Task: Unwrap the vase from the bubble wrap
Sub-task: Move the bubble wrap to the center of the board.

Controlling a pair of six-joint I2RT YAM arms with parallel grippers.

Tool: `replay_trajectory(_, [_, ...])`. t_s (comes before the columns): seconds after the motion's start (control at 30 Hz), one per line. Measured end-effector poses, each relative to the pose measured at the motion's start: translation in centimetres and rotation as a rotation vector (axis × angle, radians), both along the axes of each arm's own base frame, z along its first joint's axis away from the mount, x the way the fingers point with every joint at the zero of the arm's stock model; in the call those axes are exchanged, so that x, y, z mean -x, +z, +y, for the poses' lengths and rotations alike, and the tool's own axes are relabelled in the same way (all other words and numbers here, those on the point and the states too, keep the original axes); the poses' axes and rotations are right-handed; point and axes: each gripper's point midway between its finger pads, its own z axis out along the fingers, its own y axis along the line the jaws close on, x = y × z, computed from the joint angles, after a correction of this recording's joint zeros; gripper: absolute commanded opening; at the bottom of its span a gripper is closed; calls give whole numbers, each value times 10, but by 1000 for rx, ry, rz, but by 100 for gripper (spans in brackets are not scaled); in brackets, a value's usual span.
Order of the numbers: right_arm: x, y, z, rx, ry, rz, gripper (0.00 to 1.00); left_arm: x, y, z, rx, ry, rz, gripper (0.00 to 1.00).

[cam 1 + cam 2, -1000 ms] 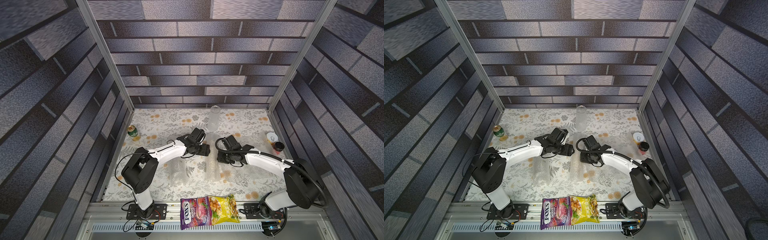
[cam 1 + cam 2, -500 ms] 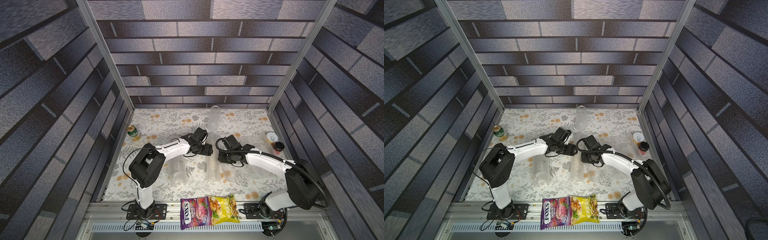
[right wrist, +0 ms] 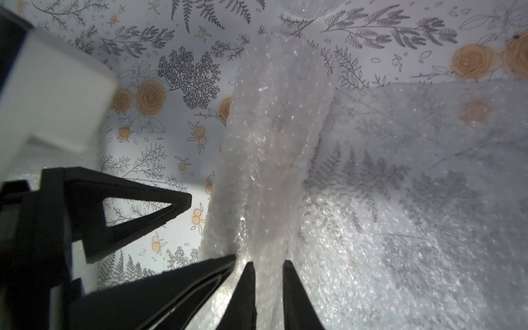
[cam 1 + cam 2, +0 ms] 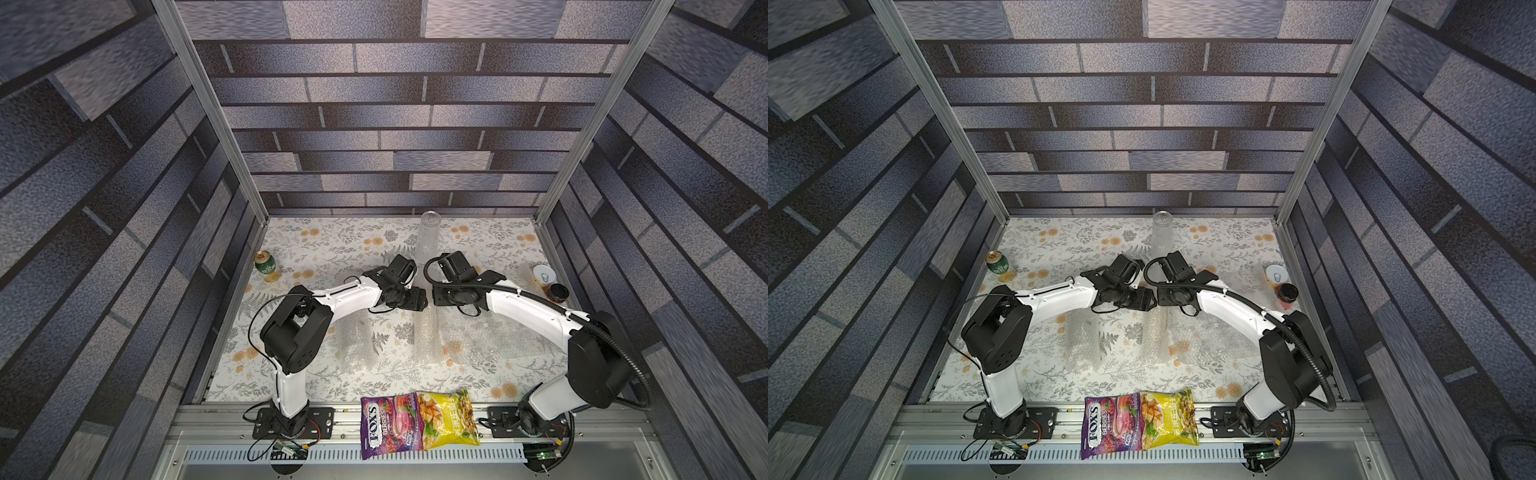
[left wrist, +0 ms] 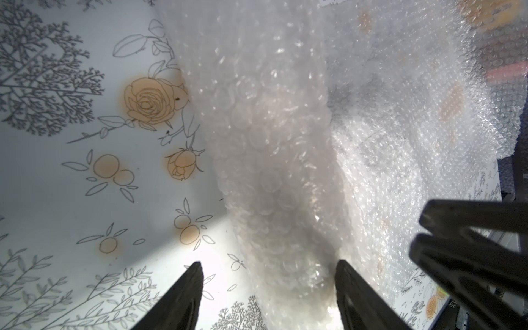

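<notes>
**Both jaws at the vase-side end of a partly unrolled bundle**

The bubble wrap (image 4: pixel 428 336) lies on the tabletop (image 4: pixel 332 245) just in front of the clear glass vase (image 4: pixel 429 237), which stands upright. From its rolled part, a loose sheet spreads flat toward the right arm. At the roll's end nearest the vase, the right jaws are almost closed above the wrap, holding nothing. The left jaws stand about three-quarters open astride that same end: one finger (image 5: pixel 354 297) touches the wrap and the other is clear of it. A second rolled bundle (image 4: pixel 355 345) lies apart, also in front of the vase, toward the left arm. What the rolls contain cannot be told.
</notes>
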Motion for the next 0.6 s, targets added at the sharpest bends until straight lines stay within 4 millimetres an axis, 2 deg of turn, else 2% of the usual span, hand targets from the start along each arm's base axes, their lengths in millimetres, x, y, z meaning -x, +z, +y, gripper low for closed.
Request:
replay_trajectory(0.27, [-9, -19, 4, 49, 19, 27, 19, 0, 0, 0, 2, 0, 1, 73])
replay_trajectory(0.6, [-9, -20, -1, 75, 10, 22, 19, -2, 0, 2, 2, 6, 2, 73])
